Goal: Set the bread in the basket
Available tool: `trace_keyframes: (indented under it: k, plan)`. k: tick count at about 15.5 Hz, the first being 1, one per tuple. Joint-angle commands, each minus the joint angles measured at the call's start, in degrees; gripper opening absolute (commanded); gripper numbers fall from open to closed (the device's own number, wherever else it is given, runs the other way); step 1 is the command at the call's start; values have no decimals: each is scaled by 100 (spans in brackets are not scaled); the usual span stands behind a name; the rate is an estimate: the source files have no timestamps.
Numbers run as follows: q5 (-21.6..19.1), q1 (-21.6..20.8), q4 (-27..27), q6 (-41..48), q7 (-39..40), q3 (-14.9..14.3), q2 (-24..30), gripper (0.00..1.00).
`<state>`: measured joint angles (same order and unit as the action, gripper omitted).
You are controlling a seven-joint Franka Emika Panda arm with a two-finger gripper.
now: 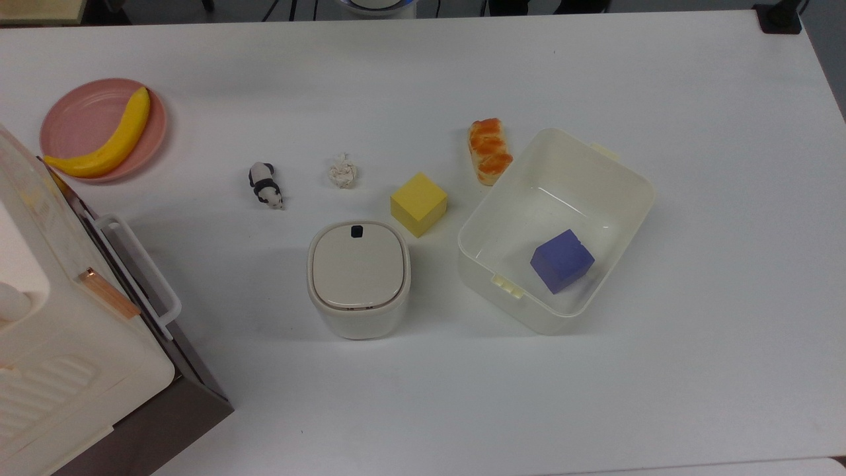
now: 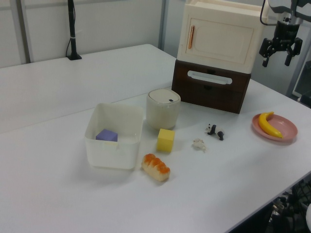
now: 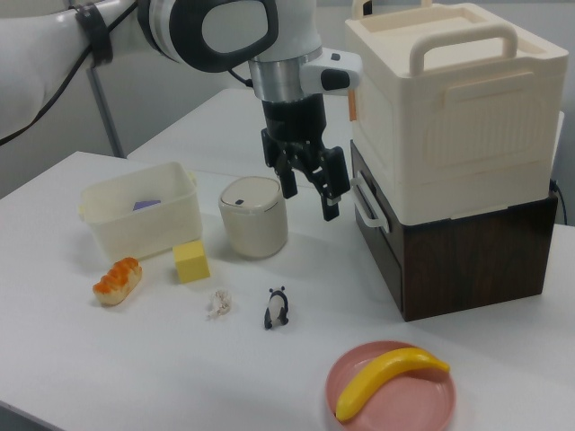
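The bread (image 1: 490,150), an orange-brown loaf with pale stripes, lies on the white table just outside the basket (image 1: 636,188); it also shows at bread (image 2: 156,167) and bread (image 3: 118,280). The basket is a cream-white tub, seen as basket (image 2: 110,156) and basket (image 3: 135,224), with a purple cube (image 1: 562,260) inside. My gripper (image 3: 310,202) hangs open and empty in the air beside the cream cabinet, far from the bread. In the left view the gripper (image 2: 276,62) is at the upper right.
A yellow cube (image 1: 418,203) and a lidded cream bin (image 1: 358,277) stand near the basket. A toy panda (image 1: 266,185) and a crumpled paper ball (image 1: 343,172) lie mid-table. A banana (image 1: 106,135) rests on a pink plate. A cream cabinet (image 3: 449,153) sits on a dark base.
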<state>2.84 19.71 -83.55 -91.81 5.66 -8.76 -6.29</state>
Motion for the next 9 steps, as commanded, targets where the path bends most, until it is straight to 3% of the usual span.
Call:
trace_keyframes:
  k: [1,9]
  plan:
    - [-29,-221,-144,119,101,-38,111,100]
    - [-29,-204,-127,75,102,-73,111,100]
